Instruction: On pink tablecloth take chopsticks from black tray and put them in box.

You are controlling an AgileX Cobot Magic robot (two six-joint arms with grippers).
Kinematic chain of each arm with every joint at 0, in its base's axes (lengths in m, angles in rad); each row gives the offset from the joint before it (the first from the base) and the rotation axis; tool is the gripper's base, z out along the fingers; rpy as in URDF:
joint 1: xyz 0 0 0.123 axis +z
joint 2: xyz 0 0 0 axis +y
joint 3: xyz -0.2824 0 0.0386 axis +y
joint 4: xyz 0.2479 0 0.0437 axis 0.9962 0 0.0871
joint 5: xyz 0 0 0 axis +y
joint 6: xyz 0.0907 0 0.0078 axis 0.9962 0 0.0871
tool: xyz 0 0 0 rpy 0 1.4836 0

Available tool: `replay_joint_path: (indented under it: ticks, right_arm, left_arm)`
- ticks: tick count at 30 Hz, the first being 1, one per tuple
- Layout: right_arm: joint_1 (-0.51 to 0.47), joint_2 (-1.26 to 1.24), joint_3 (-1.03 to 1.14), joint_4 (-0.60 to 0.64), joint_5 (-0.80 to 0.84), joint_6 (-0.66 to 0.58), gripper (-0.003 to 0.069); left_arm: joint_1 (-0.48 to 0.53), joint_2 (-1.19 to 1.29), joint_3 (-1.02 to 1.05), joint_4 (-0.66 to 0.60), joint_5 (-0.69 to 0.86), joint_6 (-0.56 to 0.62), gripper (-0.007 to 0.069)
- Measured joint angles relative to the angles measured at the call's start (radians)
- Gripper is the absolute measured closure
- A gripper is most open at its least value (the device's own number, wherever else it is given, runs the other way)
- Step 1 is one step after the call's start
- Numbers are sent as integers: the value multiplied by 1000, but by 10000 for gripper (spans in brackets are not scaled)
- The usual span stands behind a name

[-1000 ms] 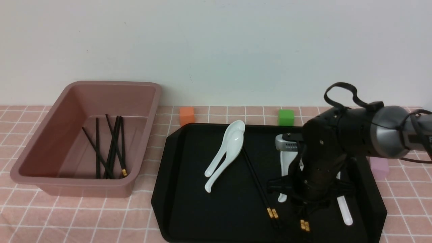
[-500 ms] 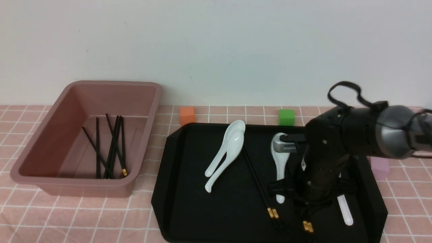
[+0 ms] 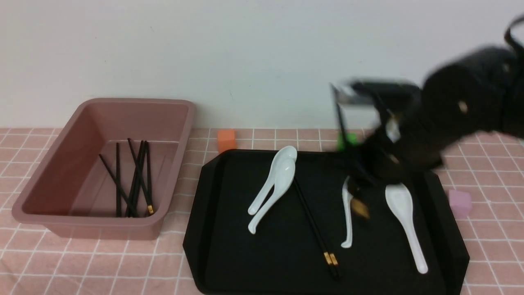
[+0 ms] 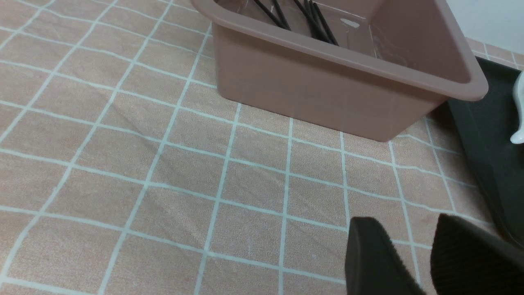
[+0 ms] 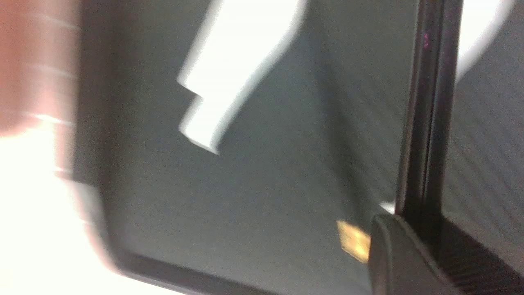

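1. Chopsticks (image 5: pixel 425 123) are pinched as a pair by the right tool (image 5: pixel 409 237) and held above the black tray (image 3: pixel 262 262); their dark shafts rise steeply, with a blurred gold band below the tool.
2. Beneath, a white spoon (image 3: pixel 348 217) is partly covered from view by the tool, and another spoon (image 3: pixel 409 225) is laid to its right.
3. To the left of these, a second pair of chopsticks (image 3: pixel 313 221) is laid side by side in the tray, gold bands toward the near side.
4. Farther left in the tray, two overlapping spoons (image 3: pixel 276 184) are seen.
5. Past the far rim stand an orange cube (image 3: pixel 226 140) and a partly hidden green cube (image 3: pixel 348 140); a pink cube (image 3: pixel 460 203) is seen at right.
6. At left, several chopsticks (image 3: pixel 141 176) are contained in the box (image 3: pixel 102 227), on the pink tablecloth (image 3: pixel 102 262).
7. The left tool (image 4: pixel 403 233) is slightly spread near the box.
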Motion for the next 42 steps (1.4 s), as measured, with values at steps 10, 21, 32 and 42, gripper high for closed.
replay_joint_path:
  ticks: [10, 21, 32, 42]
  right_arm:
    - [149, 420, -672, 175, 10, -241, 522]
    - [167, 956, -1388, 334, 138, -362, 522]
    - [167, 1028, -1424, 340, 113, -351, 256]
    - [167, 812, -1488, 211, 451, -350, 242]
  left_arm:
    - [0, 0, 0, 0, 0, 0, 387]
    - [0, 0, 0, 0, 0, 0, 387]
    - [0, 0, 0, 0, 0, 0, 387]
    - [0, 0, 0, 0, 0, 0, 387]
